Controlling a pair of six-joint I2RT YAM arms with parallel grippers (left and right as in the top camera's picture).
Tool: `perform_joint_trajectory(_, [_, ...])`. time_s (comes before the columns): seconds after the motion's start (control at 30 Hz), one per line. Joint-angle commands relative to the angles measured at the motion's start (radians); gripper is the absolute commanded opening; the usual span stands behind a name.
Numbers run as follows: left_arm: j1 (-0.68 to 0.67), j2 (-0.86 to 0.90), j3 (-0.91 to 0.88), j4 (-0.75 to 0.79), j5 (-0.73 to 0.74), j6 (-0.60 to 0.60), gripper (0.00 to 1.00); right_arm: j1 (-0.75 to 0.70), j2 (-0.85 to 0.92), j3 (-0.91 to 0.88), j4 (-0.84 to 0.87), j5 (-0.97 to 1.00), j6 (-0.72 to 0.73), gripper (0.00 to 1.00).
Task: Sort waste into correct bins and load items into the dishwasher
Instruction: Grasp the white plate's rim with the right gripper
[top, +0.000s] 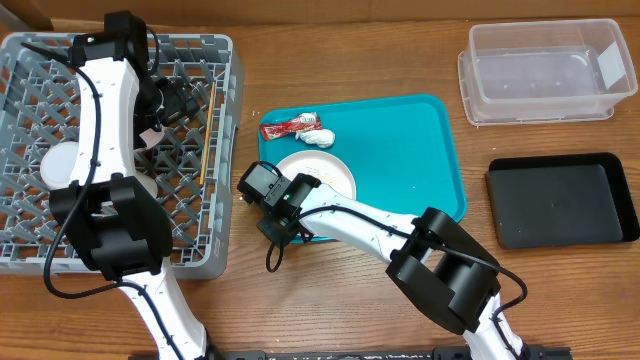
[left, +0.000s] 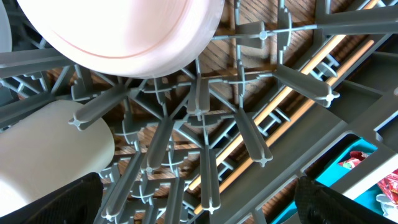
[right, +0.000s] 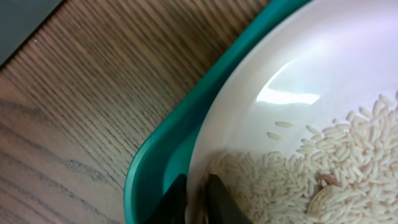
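Above table, overhead cam: L gripper (top: 172, 100) over grey rack (top: 200, 222), chopsticks (top: 208, 130) inside. R gripper (top: 290, 200) at left rim of white plate (top: 330, 170) on teal tray (top: 420, 150). Red wrapper (top: 288, 127) + tissue (top: 316, 137) just behind plate.
L wrist only: jaws wide apart, nothing between; rack lattice below.
R wrist only: jaws pinched narrow on plate rim; rice (right: 336, 162) on plate.

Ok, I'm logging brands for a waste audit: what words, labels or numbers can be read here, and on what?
None can be read.
Red wrapper: print too small and blurred.
White label on the clear tub: nothing legible.
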Motion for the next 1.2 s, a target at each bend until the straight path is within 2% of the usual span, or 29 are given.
perform_joint_trajectory(0.0, [0.003, 0.01, -0.005, 0.002, 0.005, 0.016, 1.0, -0.003, 0.007, -0.018, 0.003, 0.04, 0.035, 0.08])
perform_joint_trajectory(0.1, [0.003, 0.01, -0.005, 0.002, 0.005, 0.016, 1.0, -0.003, 0.007, -0.018, 0.002, 0.089, 0.057, 0.04])
perform_joint_trajectory(0.43, [0.003, 0.01, -0.005, 0.002, 0.005, 0.016, 1.0, -0.003, 0.007, -0.006, -0.035, 0.207, 0.081, 0.04])
perform_joint_trajectory(0.77, [0.003, 0.01, -0.005, 0.002, 0.005, 0.016, 1.0, -0.003, 0.007, 0.035, -0.061, 0.229, 0.084, 0.04])
perform_joint_trajectory(1.17, [0.003, 0.01, -0.005, 0.002, 0.005, 0.016, 1.0, -0.003, 0.007, 0.035, -0.109, 0.389, 0.148, 0.04])
